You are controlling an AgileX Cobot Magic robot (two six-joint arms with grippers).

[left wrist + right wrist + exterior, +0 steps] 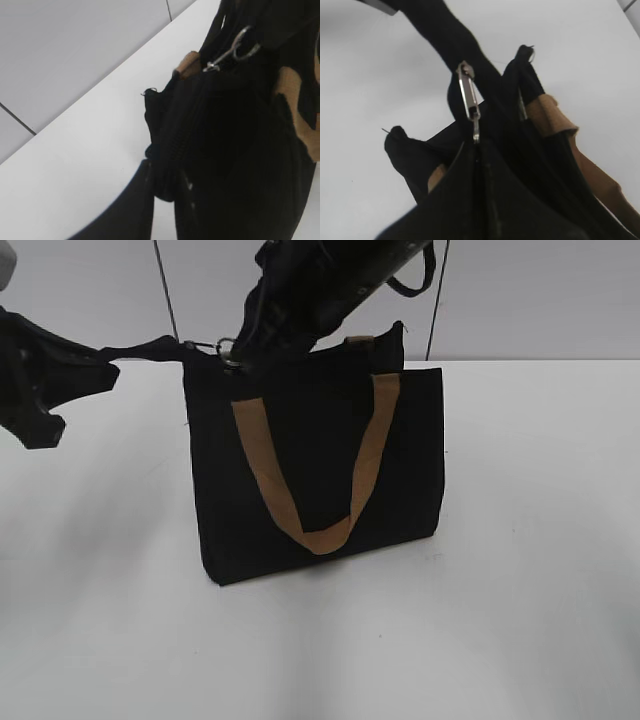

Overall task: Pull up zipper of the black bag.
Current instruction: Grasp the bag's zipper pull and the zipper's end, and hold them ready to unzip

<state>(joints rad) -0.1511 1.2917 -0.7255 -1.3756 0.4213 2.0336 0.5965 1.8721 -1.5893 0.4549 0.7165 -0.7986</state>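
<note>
The black bag (320,470) stands upright on the white table, with a tan handle (325,532) hanging down its front. My left gripper (108,365) is shut on a black fabric tab (167,175) at the bag's top left corner and holds it stretched out to the left. The ribbed zipper line (181,131) runs along the top edge. My right gripper (243,358) comes down from above and is shut on the lower end of the silvery metal pull (468,100) at the bag's top left. The pull also shows in the exterior view (228,348) and in the left wrist view (234,50).
The white table (520,620) extends around the bag, with a pale panelled wall (540,290) behind it. The second tan handle (360,339) peeks over the bag's top edge. Nothing else stands on the table.
</note>
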